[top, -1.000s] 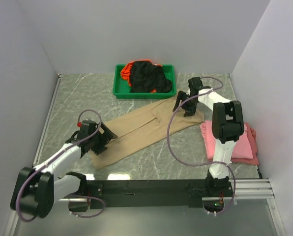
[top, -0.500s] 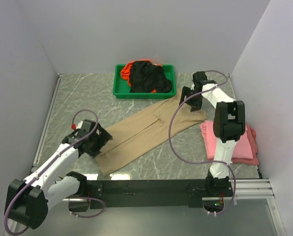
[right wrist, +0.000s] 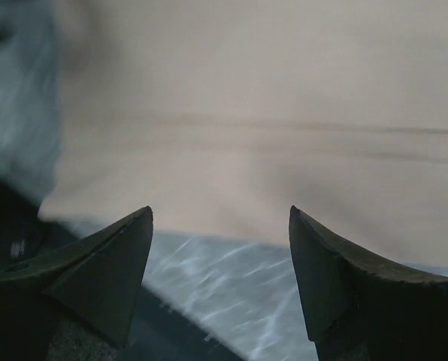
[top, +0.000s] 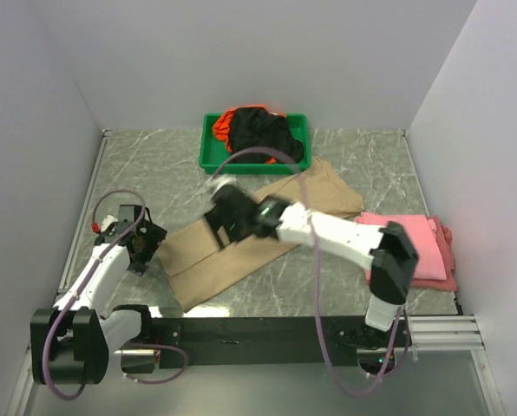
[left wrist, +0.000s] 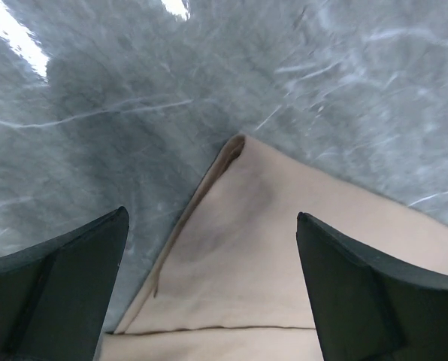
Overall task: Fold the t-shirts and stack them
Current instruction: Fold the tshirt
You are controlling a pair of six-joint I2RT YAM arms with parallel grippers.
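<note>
The tan t-shirt (top: 267, 230) lies as a long folded strip running diagonally across the table. My left gripper (top: 147, 245) is open and empty just left of the shirt's near-left end. In the left wrist view (left wrist: 210, 214) a tan corner (left wrist: 284, 256) lies between the jaws. My right gripper (top: 221, 217) reaches far left over the shirt's middle, open and empty. In the right wrist view (right wrist: 219, 209) the tan cloth (right wrist: 254, 113) and its edge lie below. A folded pink t-shirt (top: 419, 247) lies at the right. Black (top: 267, 134) and orange (top: 224, 126) t-shirts sit in the tray.
The green plastic tray (top: 208, 156) stands at the back centre. White walls close in the left, back and right. The black rail (top: 258, 329) with the arm bases runs along the near edge. The right arm (top: 337, 238) lies across the table's middle.
The right arm swung from the shirt's far right end across to its middle, and that end now lies flat. The left gripper drew back left off the shirt's near end.
</note>
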